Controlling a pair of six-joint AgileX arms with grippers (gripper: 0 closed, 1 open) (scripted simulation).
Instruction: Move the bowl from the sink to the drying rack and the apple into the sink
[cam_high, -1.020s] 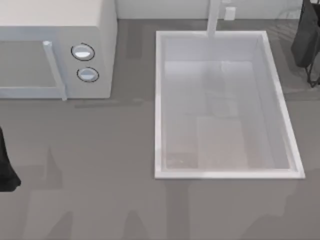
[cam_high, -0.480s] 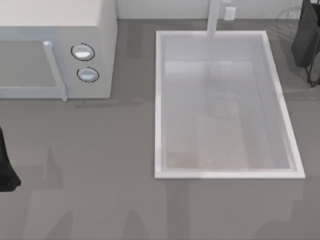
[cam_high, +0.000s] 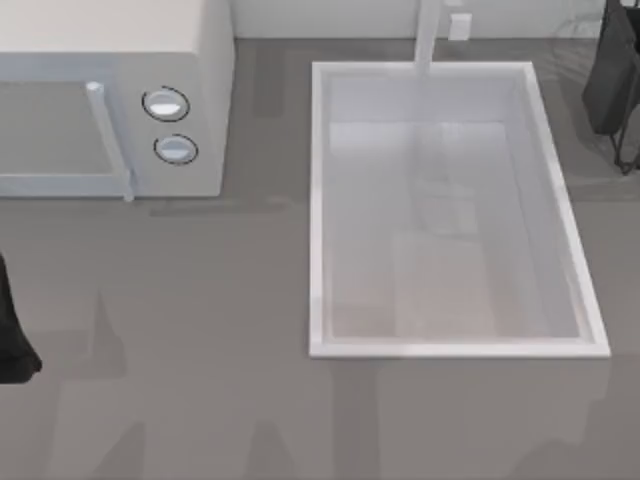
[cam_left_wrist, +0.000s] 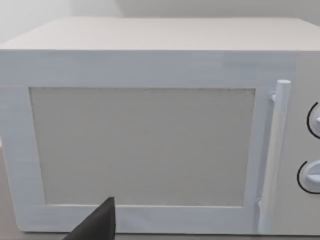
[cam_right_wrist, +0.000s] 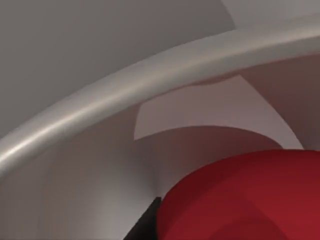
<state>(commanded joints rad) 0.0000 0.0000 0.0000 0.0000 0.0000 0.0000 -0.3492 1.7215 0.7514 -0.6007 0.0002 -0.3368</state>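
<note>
My right end effector is hovering just beside the apple (cam_right_wrist: 245, 200), grip state unreadable; sink (cam_high: 318, 200) lying leftward.

1. The sink (cam_high: 318, 200) is seen as smooth, glossy white.
2. The apple (cam_right_wrist: 250, 200) appears smooth, satin red.
3. The microwave (cam_left_wrist: 150, 65) is finished matt white.
4. The bowl's rim looks like smooth, softly gleaming metal.

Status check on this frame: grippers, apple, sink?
Left arm parked at table's left edge, facing the microwave. Right arm at far right; apple close under its wrist camera. Sink basin holds nothing.
</note>
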